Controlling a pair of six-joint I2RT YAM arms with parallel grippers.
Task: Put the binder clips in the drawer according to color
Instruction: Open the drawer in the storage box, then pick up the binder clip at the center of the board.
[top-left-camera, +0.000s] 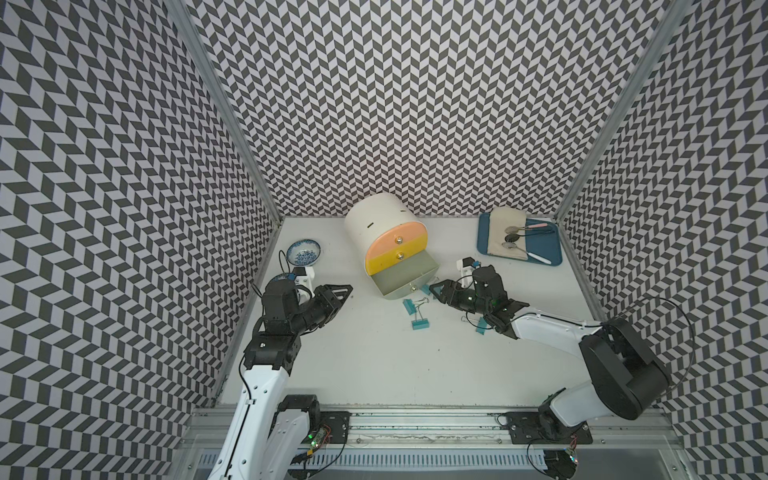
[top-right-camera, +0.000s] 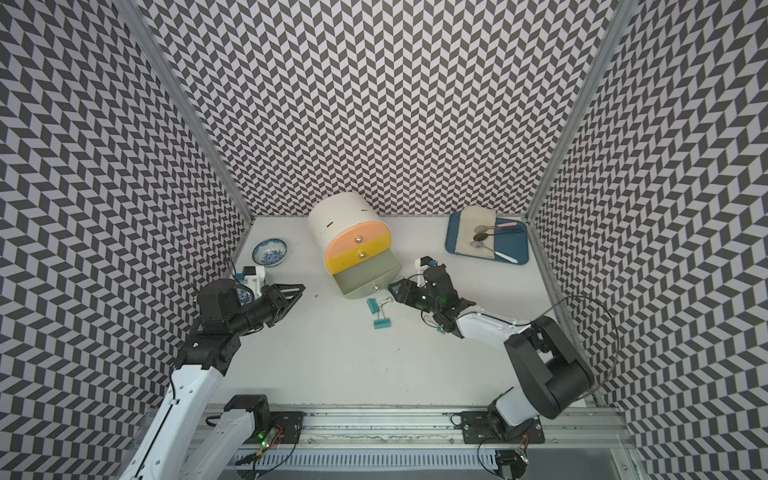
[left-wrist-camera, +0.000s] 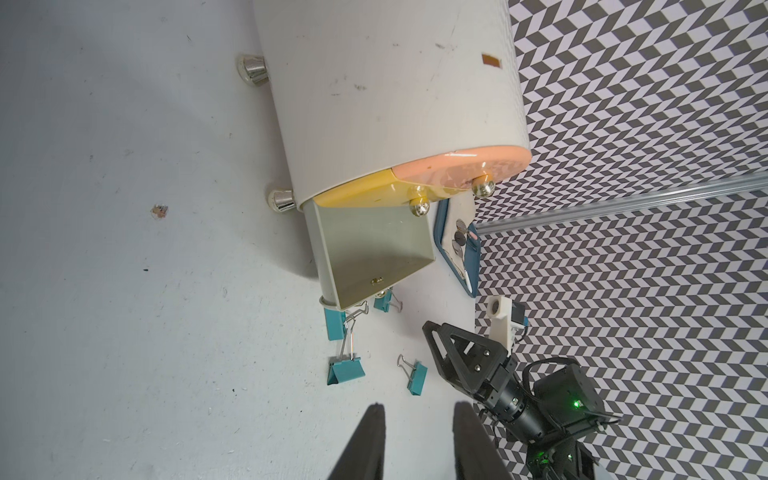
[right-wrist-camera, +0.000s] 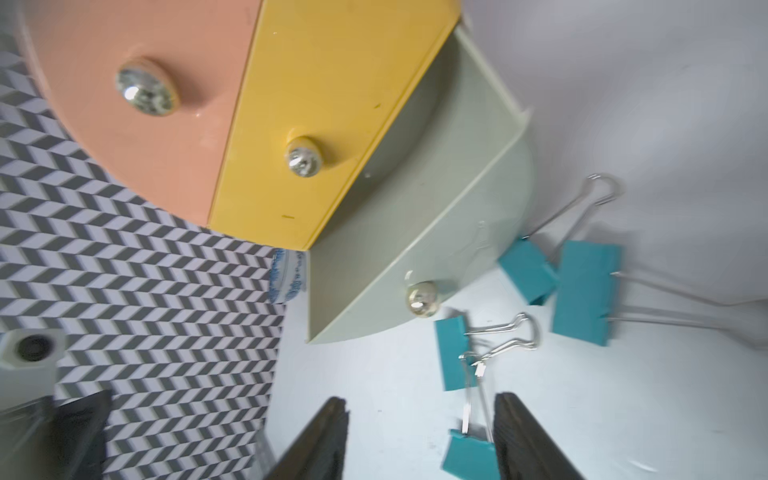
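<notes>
The cream cabinet (top-left-camera: 376, 226) stands far-centre, its grey-green bottom drawer (top-left-camera: 399, 274) pulled out and empty. The left gripper (top-left-camera: 348, 289) and right gripper (top-left-camera: 434, 289) flank it, jaws apart, holding nothing. At least four teal binder clips (top-left-camera: 419, 324) lie loose just in front of the drawer, so none looks sorted yet.

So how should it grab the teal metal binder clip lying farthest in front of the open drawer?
Probably by its folded teal body, pinched from straight above: it lies flat, clear of other clips, whereas the thin wire handles might slip.
</notes>
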